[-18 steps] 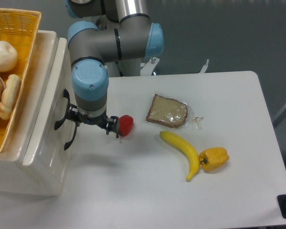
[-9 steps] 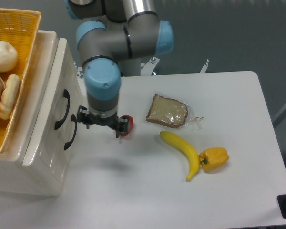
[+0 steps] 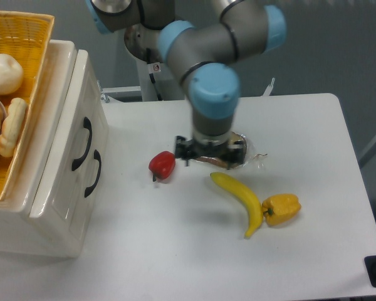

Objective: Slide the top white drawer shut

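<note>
The cabinet (image 3: 50, 207) stood at the table's left with the top white drawer (image 3: 81, 135) flush with the lower drawer (image 3: 91, 182), so the closing step looked done. The gripper (image 3: 210, 152) hung over the bread slice (image 3: 220, 157), well apart from the drawer, holding nothing visible; its finger spread could not be told. Nothing beyond retreating seemed called for.

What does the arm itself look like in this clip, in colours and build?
The arm is built of silver-grey tubular links with rounded light-blue joint caps and black seam rings. Its end effector is a small black assembly under the lowest blue-capped joint. No loose cables or readable markings show.
</note>
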You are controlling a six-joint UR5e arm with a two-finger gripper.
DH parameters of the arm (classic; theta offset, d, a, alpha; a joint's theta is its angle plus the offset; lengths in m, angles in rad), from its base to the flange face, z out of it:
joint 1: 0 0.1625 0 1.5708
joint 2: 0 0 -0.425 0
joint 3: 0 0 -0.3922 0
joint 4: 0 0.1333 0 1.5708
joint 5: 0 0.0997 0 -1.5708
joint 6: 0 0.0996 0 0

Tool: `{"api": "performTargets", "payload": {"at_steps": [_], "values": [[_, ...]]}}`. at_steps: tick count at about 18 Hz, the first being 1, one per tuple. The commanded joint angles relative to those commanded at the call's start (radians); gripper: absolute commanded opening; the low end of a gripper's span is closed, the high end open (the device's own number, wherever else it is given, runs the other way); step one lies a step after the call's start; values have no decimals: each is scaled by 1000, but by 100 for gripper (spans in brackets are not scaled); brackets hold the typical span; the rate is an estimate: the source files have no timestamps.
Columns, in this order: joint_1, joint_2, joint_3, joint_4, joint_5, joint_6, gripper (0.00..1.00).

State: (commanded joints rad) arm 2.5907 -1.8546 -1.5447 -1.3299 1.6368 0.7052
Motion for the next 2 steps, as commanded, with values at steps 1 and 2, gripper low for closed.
{"api": "performTargets", "payload": {"at_steps": [1, 2], "values": [[23, 0, -3, 0, 2, 40, 100], [52, 5, -3, 0, 3, 75, 100]]}}
